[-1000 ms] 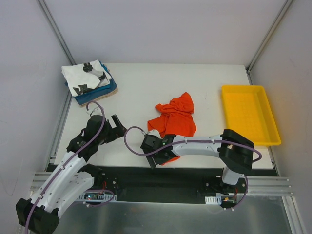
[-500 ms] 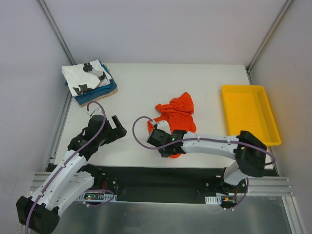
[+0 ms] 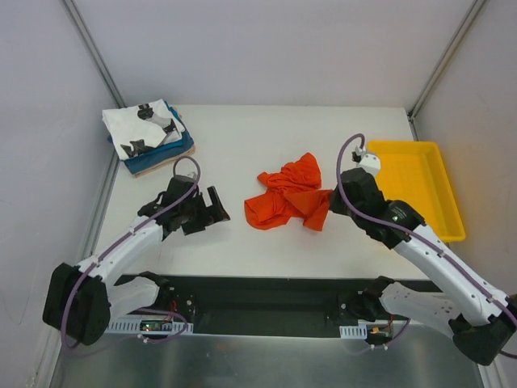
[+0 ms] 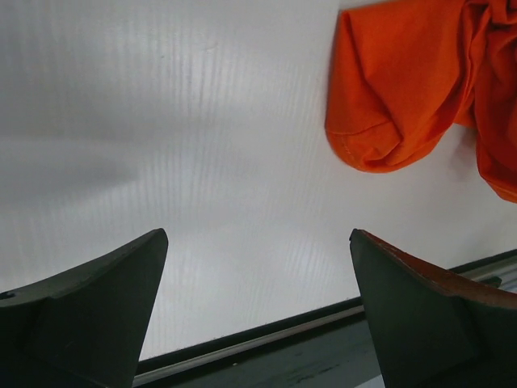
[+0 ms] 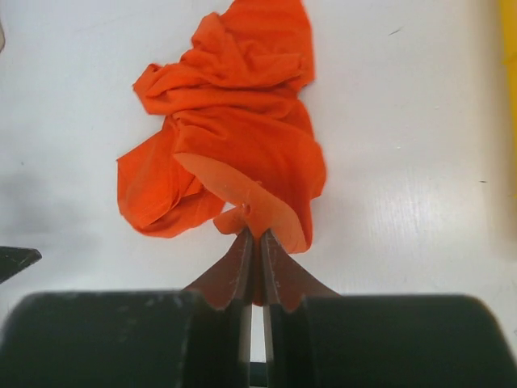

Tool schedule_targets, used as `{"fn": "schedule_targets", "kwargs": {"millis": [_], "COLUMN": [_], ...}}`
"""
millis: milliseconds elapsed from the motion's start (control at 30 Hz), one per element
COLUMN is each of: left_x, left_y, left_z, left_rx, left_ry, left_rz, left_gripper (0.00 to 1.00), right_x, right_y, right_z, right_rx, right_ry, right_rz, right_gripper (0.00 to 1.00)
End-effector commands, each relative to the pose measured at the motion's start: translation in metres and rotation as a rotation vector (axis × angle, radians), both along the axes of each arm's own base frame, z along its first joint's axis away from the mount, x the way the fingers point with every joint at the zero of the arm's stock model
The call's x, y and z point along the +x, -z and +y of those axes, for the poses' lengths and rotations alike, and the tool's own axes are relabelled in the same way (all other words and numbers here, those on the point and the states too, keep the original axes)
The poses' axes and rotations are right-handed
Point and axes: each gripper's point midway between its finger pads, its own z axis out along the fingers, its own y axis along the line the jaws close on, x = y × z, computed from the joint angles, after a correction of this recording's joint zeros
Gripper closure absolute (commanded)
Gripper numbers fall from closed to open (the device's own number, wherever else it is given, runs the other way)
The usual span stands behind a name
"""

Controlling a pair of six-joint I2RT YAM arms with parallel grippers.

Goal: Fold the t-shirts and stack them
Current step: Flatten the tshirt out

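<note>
The orange-red t-shirt [image 3: 284, 199] lies crumpled at the middle of the white table. My right gripper [image 3: 329, 207] is at its right edge, shut on a fold of the cloth; the right wrist view shows the jaws [image 5: 253, 236] pinched on the tee's [image 5: 234, 145] near hem. My left gripper [image 3: 219, 208] stands open just left of the tee, apart from it. In the left wrist view its fingers [image 4: 89, 311] are wide apart over bare table, with the tee [image 4: 404, 89] at the upper right. A folded stack sits at the far left: a white tee with black prints [image 3: 144, 129] over a blue one [image 3: 182, 149].
A shallow yellow tray [image 3: 452, 198] stands along the table's right side, just behind my right arm. The table's near edge and a black rail [image 3: 266, 287] run below both grippers. Metal frame posts rise at the back corners.
My right gripper shut on the tee's near-left edge and swung across to the right side, dragging that cloth with it. My left gripper slid right, toward the tee, and stayed open.
</note>
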Motion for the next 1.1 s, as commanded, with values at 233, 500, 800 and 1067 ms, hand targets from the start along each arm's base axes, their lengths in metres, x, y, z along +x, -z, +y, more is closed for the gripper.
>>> {"fn": "schedule_targets", "kwargs": {"millis": [233, 500, 800, 1067], "left_x": [0.053, 0.066, 0.067, 0.085], "left_y": [0.004, 0.039, 0.035, -0.048], "left_z": [-0.095, -0.133, -0.144, -0.082], "left_rx": [-0.118, -0.115, -0.096, 0.117], "left_ry": [0.243, 0.343, 0.409, 0.232], "left_rz": [0.051, 0.154, 0.110, -0.202], "left_gripper": [0.18, 0.50, 1.00, 1.00], "right_x": [-0.005, -0.007, -0.007, -0.008], "right_y": [0.018, 0.026, 0.024, -0.023], "right_z": [-0.055, -0.065, -0.079, -0.116], "right_rx": [-0.037, -0.057, -0.075, -0.150], "right_ry": [0.112, 0.120, 0.156, 0.291], "right_rz": [0.014, 0.032, 0.017, -0.099], "right_gripper": [0.95, 0.94, 0.94, 0.98]}}
